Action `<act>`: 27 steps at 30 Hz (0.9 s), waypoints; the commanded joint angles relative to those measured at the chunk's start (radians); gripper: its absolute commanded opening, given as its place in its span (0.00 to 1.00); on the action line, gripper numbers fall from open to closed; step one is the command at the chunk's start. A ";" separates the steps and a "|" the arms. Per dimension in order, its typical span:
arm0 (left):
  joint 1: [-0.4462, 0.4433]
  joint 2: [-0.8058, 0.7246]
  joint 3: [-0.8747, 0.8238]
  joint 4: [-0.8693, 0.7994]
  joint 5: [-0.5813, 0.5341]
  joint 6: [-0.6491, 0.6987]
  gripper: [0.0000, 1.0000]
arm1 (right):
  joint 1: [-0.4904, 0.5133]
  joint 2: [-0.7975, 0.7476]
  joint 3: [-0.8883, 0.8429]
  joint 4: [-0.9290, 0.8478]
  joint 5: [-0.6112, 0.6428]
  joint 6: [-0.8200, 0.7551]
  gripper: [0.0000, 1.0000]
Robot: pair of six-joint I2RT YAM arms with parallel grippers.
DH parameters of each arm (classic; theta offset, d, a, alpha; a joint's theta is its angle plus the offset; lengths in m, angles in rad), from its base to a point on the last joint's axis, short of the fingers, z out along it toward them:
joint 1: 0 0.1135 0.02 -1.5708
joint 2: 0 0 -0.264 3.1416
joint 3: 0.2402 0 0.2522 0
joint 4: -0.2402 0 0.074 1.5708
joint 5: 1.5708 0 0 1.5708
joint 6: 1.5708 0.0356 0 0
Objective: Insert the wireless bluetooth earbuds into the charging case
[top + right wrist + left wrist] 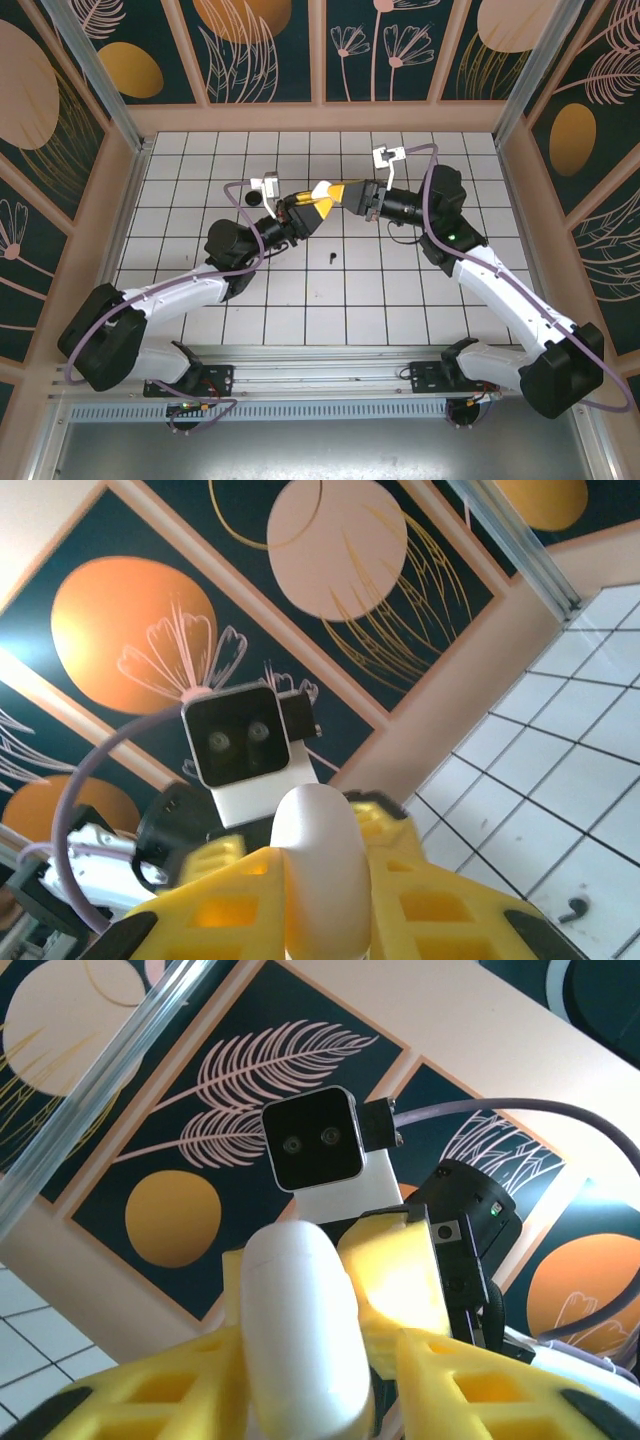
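Above the table [300, 310], the right gripper [340, 192] clamps the white case [320, 865]; the left gripper [320, 206] flanks it, grip undeterminable.

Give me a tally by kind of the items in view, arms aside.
White case: 1
Small black earbud: 1
Round black puck: 1
Total: 3
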 commanded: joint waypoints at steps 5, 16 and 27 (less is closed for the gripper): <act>0.008 -0.181 0.027 -0.414 -0.136 0.162 0.85 | 0.001 0.031 0.148 -0.201 0.011 -0.225 0.03; 0.009 -0.556 0.063 -0.947 -0.459 0.575 0.98 | -0.045 0.162 0.368 -0.521 -0.040 -0.504 0.03; 0.008 -0.382 0.150 -0.975 -0.177 0.695 0.75 | -0.021 0.200 0.458 -0.614 -0.136 -0.744 0.02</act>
